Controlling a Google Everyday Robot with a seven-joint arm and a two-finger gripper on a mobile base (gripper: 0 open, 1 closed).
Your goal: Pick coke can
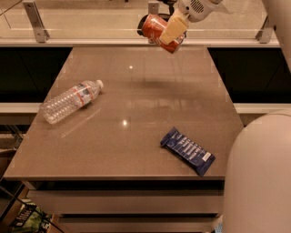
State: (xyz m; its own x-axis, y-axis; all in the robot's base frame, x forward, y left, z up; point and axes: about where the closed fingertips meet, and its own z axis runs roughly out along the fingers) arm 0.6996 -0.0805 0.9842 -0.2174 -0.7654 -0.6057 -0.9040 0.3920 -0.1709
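— Over the far edge of the bench (136, 132), camera view: what has the end effector (170, 32) got?
— The coke can (152, 27). It is closed on it, one pale finger (173, 27) laid across the can's side. The other finger is hidden behind the can.
— Can's position?
— In the air, well clear of the bench top, up against the line of the back rail. A faint shadow lies on the bench below it.
— Which way does the can lie from the end effector?
— No offset; it sits between the fingers. Its long axis is tilted, with the red end up-left and the other end down-right. The finger crosses that axis.
— Arm pose?
— It enters from the top right, white wrist (195, 6) at the frame edge, reaching down-left to the can. The robot's body (259, 182) fills the lower right corner.
— Other items?
— The water bottle (70, 101) is on its side at left and the blue snack bar wrapper (187, 150) is near the front right. Both are on the bench, well apart from the can.
— Judgement?
— The pick looks essentially made. The tilt suggests an off-square grip, so slipping is the risk.
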